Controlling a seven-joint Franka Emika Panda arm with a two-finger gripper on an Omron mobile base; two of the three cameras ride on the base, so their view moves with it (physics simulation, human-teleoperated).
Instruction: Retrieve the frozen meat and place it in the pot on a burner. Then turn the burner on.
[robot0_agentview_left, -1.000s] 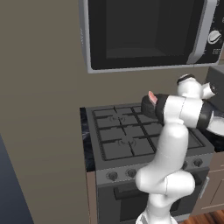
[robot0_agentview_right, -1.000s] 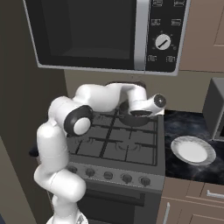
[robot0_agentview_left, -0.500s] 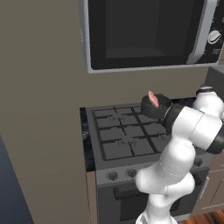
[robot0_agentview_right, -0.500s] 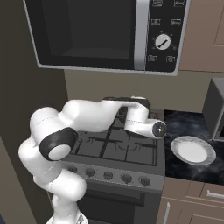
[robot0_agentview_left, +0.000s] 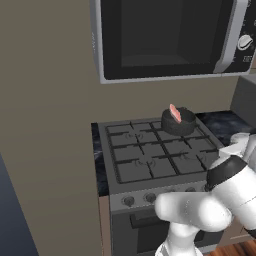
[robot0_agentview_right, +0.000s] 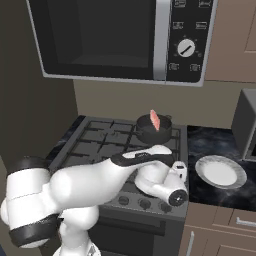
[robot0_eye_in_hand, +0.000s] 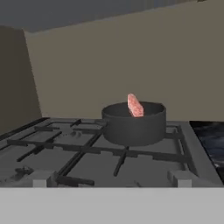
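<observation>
The frozen meat (robot0_agentview_left: 175, 113) (robot0_agentview_right: 155, 120) (robot0_eye_in_hand: 135, 106), a pinkish-red slab, stands on edge in the dark pot (robot0_agentview_left: 179, 123) (robot0_agentview_right: 154, 131) (robot0_eye_in_hand: 133, 124), poking above the rim. The pot sits on the back right burner (robot0_agentview_left: 186, 135) of the grey stove. My hand (robot0_agentview_right: 179, 169) hangs low at the stove's front right edge, well apart from the pot, and looks across the grates toward it. Its fingers are open wide. Nothing is held.
A row of knobs (robot0_agentview_right: 132, 202) (robot0_agentview_left: 139, 199) runs along the stove's front panel, just below my arm. A microwave (robot0_agentview_right: 125, 40) hangs above the stove. A white plate (robot0_agentview_right: 220, 172) lies on the dark counter to the right, beside a grey appliance (robot0_agentview_right: 247, 125).
The arm has swung away from the pot, down and forward to the stove's front right edge. The meat stays in the pot.
</observation>
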